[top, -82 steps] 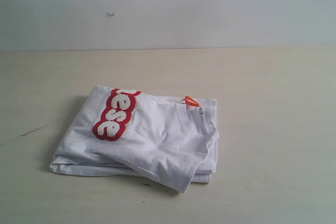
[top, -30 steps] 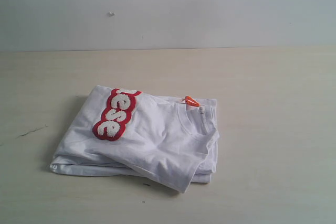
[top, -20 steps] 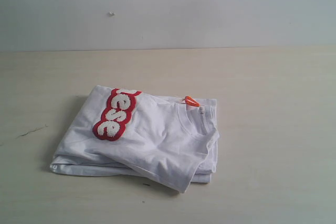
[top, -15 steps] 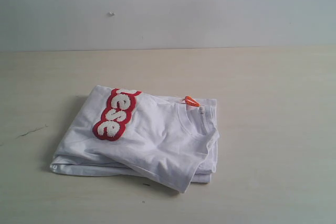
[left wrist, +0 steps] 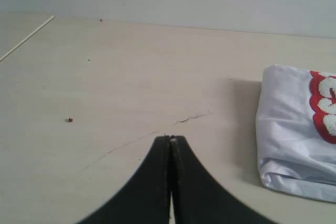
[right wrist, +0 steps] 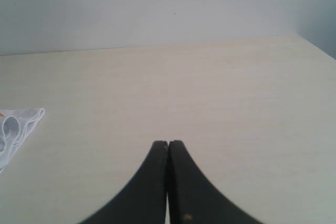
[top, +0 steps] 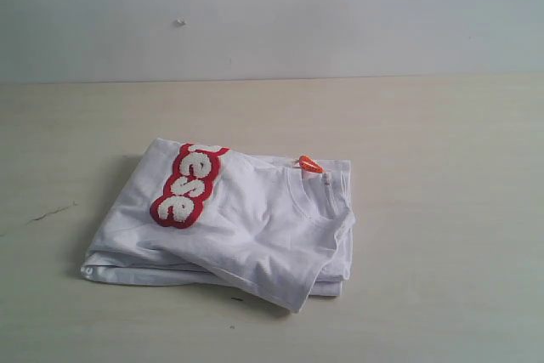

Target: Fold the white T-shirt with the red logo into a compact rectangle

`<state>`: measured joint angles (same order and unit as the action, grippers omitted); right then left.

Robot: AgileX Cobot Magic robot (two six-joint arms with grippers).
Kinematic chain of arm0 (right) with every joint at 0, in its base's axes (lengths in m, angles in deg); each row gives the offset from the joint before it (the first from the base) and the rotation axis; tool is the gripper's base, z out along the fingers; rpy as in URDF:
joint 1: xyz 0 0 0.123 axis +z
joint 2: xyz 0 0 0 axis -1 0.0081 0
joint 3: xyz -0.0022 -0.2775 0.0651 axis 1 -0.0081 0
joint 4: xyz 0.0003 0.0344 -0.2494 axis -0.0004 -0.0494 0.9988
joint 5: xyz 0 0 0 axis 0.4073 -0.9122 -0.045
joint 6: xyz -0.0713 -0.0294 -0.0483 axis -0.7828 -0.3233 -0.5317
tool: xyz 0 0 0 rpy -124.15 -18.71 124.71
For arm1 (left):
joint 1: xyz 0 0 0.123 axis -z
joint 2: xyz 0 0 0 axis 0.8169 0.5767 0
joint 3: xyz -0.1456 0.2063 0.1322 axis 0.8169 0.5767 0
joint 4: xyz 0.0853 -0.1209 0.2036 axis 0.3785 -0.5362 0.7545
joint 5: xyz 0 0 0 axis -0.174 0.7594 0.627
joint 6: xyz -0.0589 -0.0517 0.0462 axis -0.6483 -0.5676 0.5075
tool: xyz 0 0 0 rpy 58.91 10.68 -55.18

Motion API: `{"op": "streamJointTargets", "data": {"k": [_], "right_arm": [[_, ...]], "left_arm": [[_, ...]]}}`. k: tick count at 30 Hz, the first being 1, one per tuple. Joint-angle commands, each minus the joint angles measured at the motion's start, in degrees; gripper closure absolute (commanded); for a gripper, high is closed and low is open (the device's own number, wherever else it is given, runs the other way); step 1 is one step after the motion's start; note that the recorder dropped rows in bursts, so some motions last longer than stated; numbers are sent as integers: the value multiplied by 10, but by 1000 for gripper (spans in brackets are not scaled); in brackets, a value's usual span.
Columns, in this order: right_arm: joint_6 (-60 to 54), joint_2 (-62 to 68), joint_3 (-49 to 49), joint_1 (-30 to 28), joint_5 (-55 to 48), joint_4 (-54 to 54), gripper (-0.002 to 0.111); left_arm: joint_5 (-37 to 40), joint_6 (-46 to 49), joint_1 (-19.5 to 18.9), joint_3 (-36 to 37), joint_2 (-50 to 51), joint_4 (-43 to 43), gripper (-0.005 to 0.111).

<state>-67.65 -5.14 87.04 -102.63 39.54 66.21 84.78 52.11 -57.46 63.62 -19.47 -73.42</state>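
Observation:
The white T-shirt (top: pixel 246 227) lies folded into a stacked rectangle on the pale wooden table (top: pixel 425 125). Part of the red logo (top: pixel 187 184) shows on its top layer, and a small orange tag (top: pixel 309 163) sticks out by the ribbed neck. Neither gripper appears in the exterior view. In the left wrist view my left gripper (left wrist: pixel 170 139) is shut with nothing in it, and the white T-shirt (left wrist: pixel 294 129) with the red logo (left wrist: pixel 324 109) lies off to one side. My right gripper (right wrist: pixel 168 143) is shut and empty, with a corner of the white T-shirt (right wrist: pixel 16 129) off to the left in its wrist view.
A thin dark crack (left wrist: pixel 191 117) marks the table in front of the left gripper, and a small dark speck (left wrist: pixel 69 120) lies nearby. A plain pale wall (top: pixel 272 14) rises behind the table. The table's edge (right wrist: pixel 315 45) shows in the right wrist view.

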Motion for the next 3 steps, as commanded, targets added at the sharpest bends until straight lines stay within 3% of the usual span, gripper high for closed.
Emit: {"op": "streamJointTargets", "data": {"k": [1, 3], "right_arm": [[0, -3, -3, -3, 3, -1, 108], [0, -3, -3, -3, 3, -1, 108]], "left_arm": [[-7, 0, -1, 2, -4, -6, 107], [-7, 0, -1, 2, -4, -6, 107]]}}
